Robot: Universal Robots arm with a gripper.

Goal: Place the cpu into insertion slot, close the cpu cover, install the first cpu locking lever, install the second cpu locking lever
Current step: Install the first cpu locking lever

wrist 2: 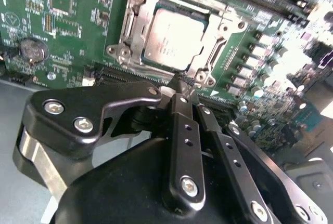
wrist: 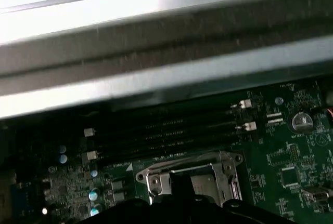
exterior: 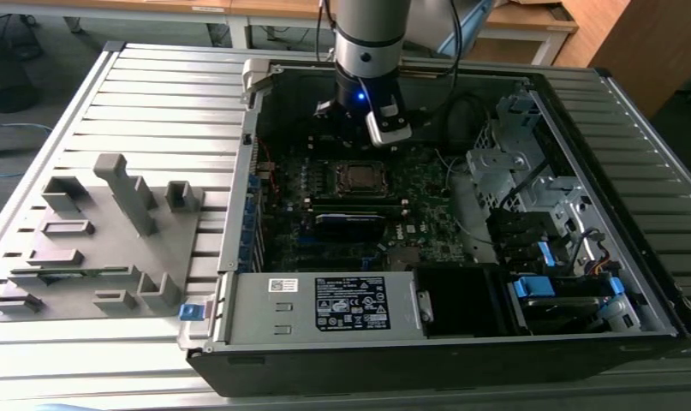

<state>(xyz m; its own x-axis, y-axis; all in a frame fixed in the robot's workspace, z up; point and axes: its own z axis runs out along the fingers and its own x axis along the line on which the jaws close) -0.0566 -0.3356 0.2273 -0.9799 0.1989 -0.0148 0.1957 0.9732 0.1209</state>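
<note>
CPU (wrist 2: 174, 39) sits seated in the insertion slot (wrist 2: 136, 1), just beyond the tool (wrist 2: 182, 82) tip, with the cpu cover (wrist 2: 221, 39) apparently lying flat around it. Tool fingers (wrist 2: 181, 130) are pressed together, empty, poised above the socket's near edge inside the computer case (exterior: 322, 308).

The cpu (wrist 2: 174, 36) has a dull silver-grey top, and the cpu cover (wrist 2: 136, 18) around it is bright silvery metal. The motherboard (wrist 2: 67, 31) is dark green with small white print. The gripper (wrist 2: 182, 84) is glossy black with silver screws. The computer case (exterior: 322, 360) is black, and the table (exterior: 163, 103) has light grey ribs.
</note>
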